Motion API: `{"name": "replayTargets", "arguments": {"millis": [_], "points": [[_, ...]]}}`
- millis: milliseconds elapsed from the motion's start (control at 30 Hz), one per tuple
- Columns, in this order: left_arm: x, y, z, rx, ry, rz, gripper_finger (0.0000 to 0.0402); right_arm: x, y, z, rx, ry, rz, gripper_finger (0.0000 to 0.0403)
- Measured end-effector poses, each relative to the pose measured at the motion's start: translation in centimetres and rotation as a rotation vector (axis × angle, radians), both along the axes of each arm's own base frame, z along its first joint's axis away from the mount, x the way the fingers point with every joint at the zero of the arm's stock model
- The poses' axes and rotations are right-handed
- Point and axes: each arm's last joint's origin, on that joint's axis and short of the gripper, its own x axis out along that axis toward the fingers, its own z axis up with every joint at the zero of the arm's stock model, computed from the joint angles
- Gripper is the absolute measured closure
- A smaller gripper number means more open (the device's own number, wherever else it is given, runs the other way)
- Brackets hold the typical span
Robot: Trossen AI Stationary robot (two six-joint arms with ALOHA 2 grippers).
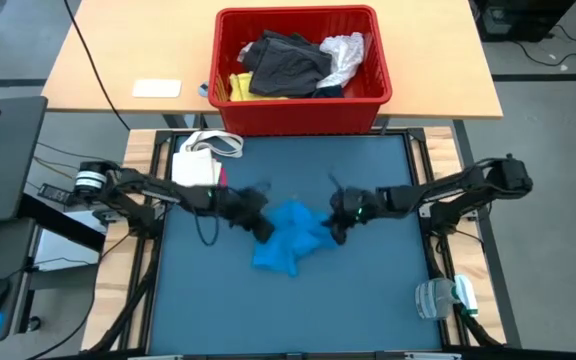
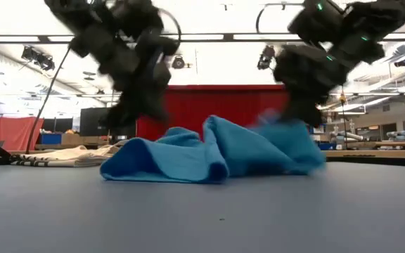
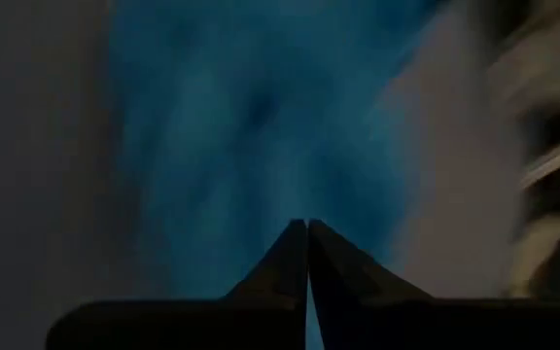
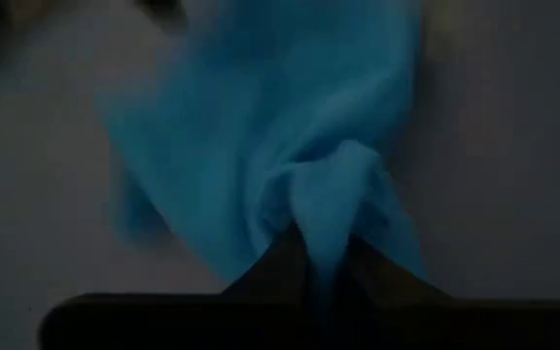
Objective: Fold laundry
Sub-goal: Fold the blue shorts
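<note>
I have both grippers down at the bright blue garment (image 1: 290, 238), which lies crumpled in a low heap near the middle of the dark table (image 1: 368, 300). My left gripper (image 1: 259, 226) is at the garment's left edge; in the left wrist view its two fingers (image 3: 285, 267) press together tip to tip with blue cloth just past them, though I cannot tell whether any fabric is caught between them. My right gripper (image 1: 335, 231) is at the garment's right edge, and in the right wrist view its fingers (image 4: 367, 272) are clamped on a raised fold of the blue cloth (image 4: 329, 214) that stands up between them. From table height the garment (image 2: 216, 151) sits in soft rolls, one fold curling over at the front, with my grippers blurred above either end. Beyond the table's far edge a red basket (image 1: 303, 110) holds the other laundry: a dark grey piece (image 1: 286, 62), a yellow one (image 1: 240, 88) and a pale lacy one (image 1: 343, 52). A cream tote bag (image 1: 200, 160) rests at the far left corner, and a clear plastic item with green trim (image 1: 443, 297) lies at the near right. I can read no writing, label or brand on anything.
</note>
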Motion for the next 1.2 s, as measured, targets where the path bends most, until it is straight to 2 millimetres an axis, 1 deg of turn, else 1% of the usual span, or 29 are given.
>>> {"name": "replayTargets", "arguments": {"millis": [33, 100, 167, 233, 300, 367, 500, 567, 667, 733, 800, 900, 1000, 1067, 1133, 1200], "points": [[-0.3, -0.7, -1.0, -0.022, 0.052, -0.001, 0.0381, -0.4, 0.5, -0.7, 0.027, 0.059, 0.016, 0.0347], [-0.5, -1.7, -2.1, -0.066, 0.101, 0.005, 0.0378, -0.8, 1.4, -1.6, 0.088, 0.123, 0.045, 0.0323], [-0.3, -2.2, -2.1, -0.086, 0.091, 0.015, 0.0372, -1.2, 1.9, -1.9, 0.156, 0.16, 0.067, 0.0297], [-0.1, -2.1, -1.9, -0.098, 0.059, 0.03, 0.0361, -1.2, 2.1, -1.6, 0.219, 0.151, 0.064, 0.0269], [0.1, -1.6, -1.1, -0.108, 0.004, 0.052, 0.0346, -1.2, 2.0, -0.7, 0.298, 0.115, 0.049, 0.0242], [0.2, -0.7, -0.2, -0.114, -0.046, 0.084, 0.0328, -1.4, 1.7, 0.4, 0.371, 0.088, -0.01, 0.0218], [-0.3, 1.6, 0.8, -0.112, -0.071, 0.16, 0.0282, -2.4, 0.6, 2.0, 0.552, 0.088, -0.235, 0.0186], [-0.8, 3.1, 1.4, -0.102, -0.077, 0.187, 0.0256, -2.8, 0.2, 2.8, 0.613, 0.072, -0.318, 0.018], [-1.1, 5.7, 1.5, -0.089, -0.093, 0.199, 0.0213, -3.2, 0.0, 3.7, 0.608, 0.011, -0.403, 0.0177], [-1.1, 7.2, 0.9, -0.096, -0.095, 0.192, 0.0186, -3.4, 0.0, 4.0, 0.613, -0.007, -0.448, 0.0178], [-0.4, 8.3, 0.1, -0.119, -0.133, 0.182, 0.0164, -3.6, 0.1, 3.9, 0.619, 0.012, -0.462, 0.0178], [0.8, 8.8, -1.6, -0.191, -0.184, 0.122, 0.0144, -3.9, 0.4, 3.7, 0.623, 0.046, -0.478, 0.0178], [1.8, 8.6, -3.4, -0.257, -0.192, 0.096, 0.014, -4.1, 0.7, 3.5, 0.61, 0.071, -0.512, 0.0178], [2.4, 8.4, -4.8, -0.284, -0.175, 0.106, 0.0146, -4.2, 0.7, 3.1, 0.589, 0.104, -0.533, 0.0178], [2.9, 8.1, -5.6, -0.297, -0.182, 0.102, 0.0163, -4.2, 0.6, 2.8, 0.568, 0.123, -0.546, 0.0178], [3.4, 7.9, -5.8, -0.305, -0.202, 0.101, 0.0192, -4.2, 0.5, 2.3, 0.546, 0.151, -0.555, 0.0179]]}}
